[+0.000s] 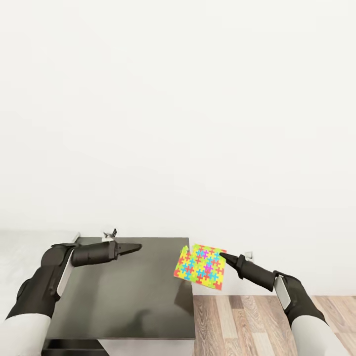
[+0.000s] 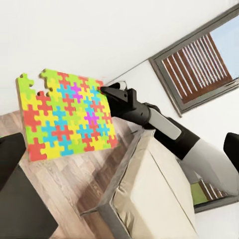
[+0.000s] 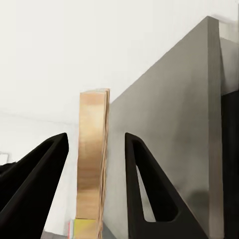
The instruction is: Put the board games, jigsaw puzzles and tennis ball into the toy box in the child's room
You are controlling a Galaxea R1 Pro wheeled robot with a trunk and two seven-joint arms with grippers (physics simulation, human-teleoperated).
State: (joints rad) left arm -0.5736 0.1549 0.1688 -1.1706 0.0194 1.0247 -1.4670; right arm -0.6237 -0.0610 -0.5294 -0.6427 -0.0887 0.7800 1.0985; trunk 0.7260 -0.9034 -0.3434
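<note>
One jigsaw puzzle [image 1: 200,267], a thin square of yellow, green, red and blue pieces, hangs tilted in the air just past the right edge of the table's dark grey cabinet top [image 1: 123,291]. My right gripper [image 1: 222,255] is shut on its right corner. The left wrist view shows the puzzle [image 2: 64,117] face-on with the right gripper [image 2: 104,90] at that corner. In the right wrist view it is a tan slab [image 3: 92,164] seen edge-on between the fingers. My left gripper [image 1: 137,246] hovers open over the cabinet top, holding nothing, pointing at the puzzle.
Pale grey table top [image 1: 20,247] continues to the left. A small white item [image 1: 110,233] seen at the cabinet's back edge is part of my left gripper's wrist. Brown plank floor [image 1: 247,321] lies right of the cabinet. The cream bed [image 2: 149,199] and a window [image 2: 199,59] lie beyond.
</note>
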